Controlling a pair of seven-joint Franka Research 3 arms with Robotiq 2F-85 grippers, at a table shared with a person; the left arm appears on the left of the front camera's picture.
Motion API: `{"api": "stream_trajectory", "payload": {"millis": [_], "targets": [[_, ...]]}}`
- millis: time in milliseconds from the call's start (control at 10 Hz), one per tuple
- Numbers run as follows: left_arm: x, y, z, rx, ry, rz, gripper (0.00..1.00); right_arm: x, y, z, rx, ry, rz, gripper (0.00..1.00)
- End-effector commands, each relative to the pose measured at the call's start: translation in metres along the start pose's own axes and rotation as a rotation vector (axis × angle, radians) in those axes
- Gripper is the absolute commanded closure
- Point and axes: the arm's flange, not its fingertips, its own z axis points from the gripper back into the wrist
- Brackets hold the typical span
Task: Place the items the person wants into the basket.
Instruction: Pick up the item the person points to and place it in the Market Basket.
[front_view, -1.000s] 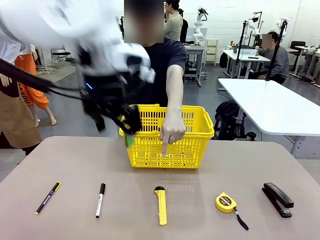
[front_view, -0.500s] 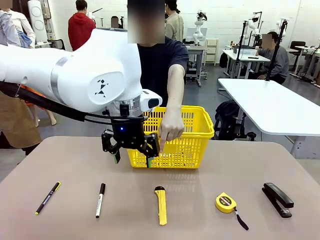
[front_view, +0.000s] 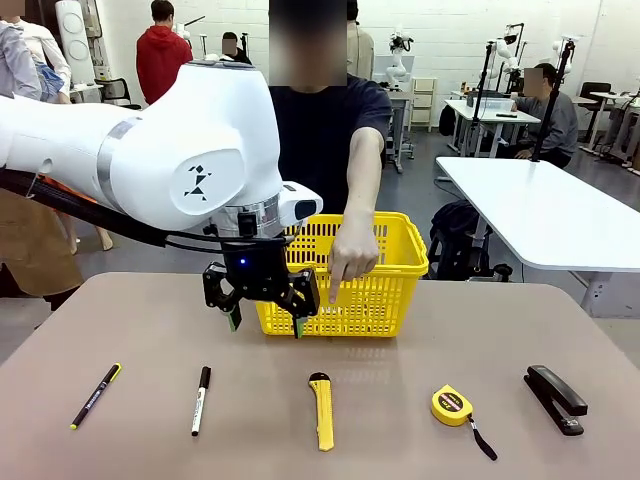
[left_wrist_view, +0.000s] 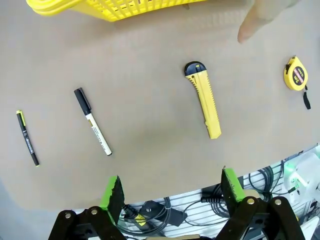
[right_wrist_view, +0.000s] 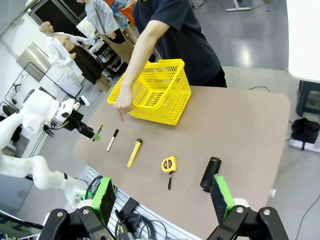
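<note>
The yellow utility knife (front_view: 322, 412) lies at the table's front middle, with the white marker (front_view: 201, 400) and the black pen (front_view: 96, 395) to its left. Behind them stands the yellow basket (front_view: 370, 290). The person's hand (front_view: 350, 262) hangs over the basket's near rim, index finger pointing down toward the knife. My left gripper (front_view: 265, 325) hovers open and holding nothing at the basket's front left corner; its wrist view looks down on the knife (left_wrist_view: 205, 99), marker (left_wrist_view: 93, 128) and pen (left_wrist_view: 27, 145). My right gripper (right_wrist_view: 162, 197) is open, high off the table's right end.
A round yellow tape measure (front_view: 452, 404) and a black stapler (front_view: 555, 398) lie right of the knife. The pointing fingertip (left_wrist_view: 250, 27) hangs just beyond the knife's black end. The bulky left arm (front_view: 170, 150) covers the basket's left part in the front view. A white table (front_view: 560, 210) stands behind at right.
One second ago the left arm was a blur swinging in; it now hovers still by the basket's front left corner. The person's pointing hand has risen slightly.
</note>
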Motion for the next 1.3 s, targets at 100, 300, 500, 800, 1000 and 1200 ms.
{"api": "stream_trajectory", "payload": {"millis": [100, 300, 500, 800, 1000, 1200], "targets": [[0.001, -0.002, 0.002, 0.015, -0.001, 0.0, 0.0, 0.001, 0.0, -0.001, 0.014, -0.007, 0.001, 0.0], [0.001, -0.016, -0.025, 0.031, 0.011, 0.044, 0.0, 0.001, 0.0, -0.001, 0.014, -0.007, 0.001, 0.0], [-0.005, -0.048, -0.054, 0.073, -0.002, -0.007, 0.0, 0.001, 0.0, -0.001, 0.014, -0.007, 0.001, 0.0], [-0.001, -0.074, -0.094, 0.074, -0.046, 0.006, 0.0, 0.001, 0.0, -0.001, 0.014, -0.007, 0.001, 0.0], [0.002, -0.076, -0.117, 0.076, -0.035, 0.074, 0.0, 0.001, 0.0, -0.001, 0.014, -0.007, 0.001, 0.0], [0.008, -0.077, -0.138, 0.047, -0.04, 0.127, 0.0, 0.001, 0.0, -0.001, 0.014, -0.007, 0.001, 0.0]]}}
